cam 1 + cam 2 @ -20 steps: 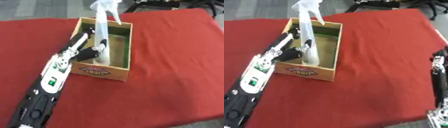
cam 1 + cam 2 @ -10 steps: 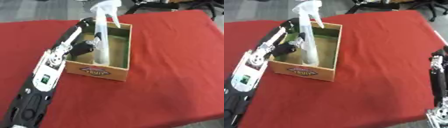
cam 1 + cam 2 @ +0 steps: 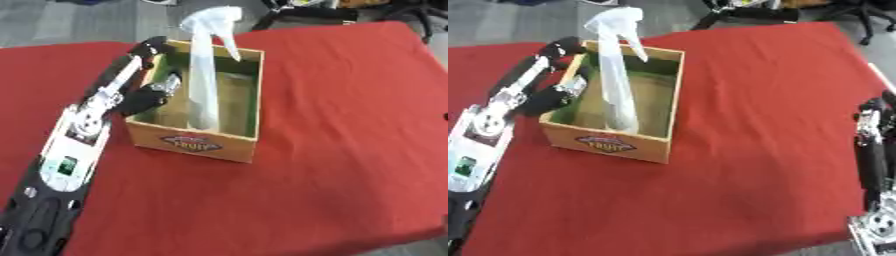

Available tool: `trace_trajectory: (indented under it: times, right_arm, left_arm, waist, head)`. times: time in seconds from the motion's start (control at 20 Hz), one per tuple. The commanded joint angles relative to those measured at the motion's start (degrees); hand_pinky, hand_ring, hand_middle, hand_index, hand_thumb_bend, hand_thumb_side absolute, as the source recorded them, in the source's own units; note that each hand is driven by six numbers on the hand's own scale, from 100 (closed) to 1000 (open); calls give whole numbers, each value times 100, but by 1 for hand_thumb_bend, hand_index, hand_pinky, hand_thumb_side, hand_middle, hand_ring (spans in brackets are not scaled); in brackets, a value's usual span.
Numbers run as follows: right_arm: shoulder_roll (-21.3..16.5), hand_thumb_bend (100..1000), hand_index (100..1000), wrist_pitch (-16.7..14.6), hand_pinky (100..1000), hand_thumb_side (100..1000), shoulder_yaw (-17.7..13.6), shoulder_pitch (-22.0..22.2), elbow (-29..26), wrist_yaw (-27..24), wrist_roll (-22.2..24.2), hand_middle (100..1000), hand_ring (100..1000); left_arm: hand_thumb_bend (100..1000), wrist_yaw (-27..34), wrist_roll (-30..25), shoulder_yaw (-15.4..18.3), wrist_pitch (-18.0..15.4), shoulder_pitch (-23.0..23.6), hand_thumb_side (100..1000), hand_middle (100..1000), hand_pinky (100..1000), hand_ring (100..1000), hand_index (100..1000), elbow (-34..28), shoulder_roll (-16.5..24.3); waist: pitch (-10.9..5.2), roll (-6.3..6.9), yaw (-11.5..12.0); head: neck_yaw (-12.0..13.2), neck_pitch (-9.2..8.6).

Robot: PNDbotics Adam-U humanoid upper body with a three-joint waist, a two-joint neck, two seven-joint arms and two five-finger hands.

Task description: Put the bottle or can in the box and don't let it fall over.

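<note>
The bottle [image 3: 206, 85] stands upright inside the box [image 3: 203, 146], near its middle, with the white spray head well above the rim. The box sits on the red counter [image 3: 350, 125], its label side toward the near edge. The left robot hand [image 3: 144, 87] lies along the left wall of the box, fingers stretched and apart, thumb just beside the bottle; it holds nothing. It seems the hand is drawing away to the left so the tall, narrow bottle is not knocked, because such a shape tips easily. The right robot hand [image 3: 872, 120] rests at the right edge, well apart; whether its fingers are apart or together cannot be told.
</note>
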Motion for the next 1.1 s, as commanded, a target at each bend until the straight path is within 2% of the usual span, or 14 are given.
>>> trace_trajectory:
  times: [0.05, 0.3, 0.5, 0.8, 1.1]
  right_arm:
    - [-163, 100, 881, -12, 915, 781, -82, 1, -128, -11, -43, 656, 705]
    - [-180, 100, 880, -32, 912, 777, -104, 23, -128, -16, -66, 659, 705]
    - [-179, 100, 880, -60, 910, 776, -122, 49, -128, -11, -76, 659, 705]
    - [-155, 100, 879, -61, 908, 777, -144, 65, -128, 19, -106, 659, 704]
    - [-147, 100, 880, -80, 899, 778, -157, 56, -128, 55, -94, 661, 705]
  left_arm:
    - [100, 150, 51, 78, 34, 49, 624, 1000, 938, 1000, 910, -394, 246]
    - [100, 371, 138, 141, 168, 435, 673, 1000, 933, 1000, 908, -706, 487]
    - [100, 539, 256, 288, 190, 879, 665, 1000, 934, 1000, 919, -1022, 674]
    - [100, 965, 549, 733, 156, 1514, 683, 1000, 923, 1000, 928, -1727, 935]
    - [100, 1902, 1035, 1201, -89, 2151, 704, 1000, 867, 1000, 903, -2319, 1125]
  waist:
    - [-122, -5, 23]
    - [-144, -11, 73]
    - [-147, -25, 100]
    - [-123, -28, 178]
    - [-78, -38, 262]
  head:
    - [-68, 19]
    - [-120, 27]
    - [-145, 21]
    - [-186, 8]
    - [-213, 11]
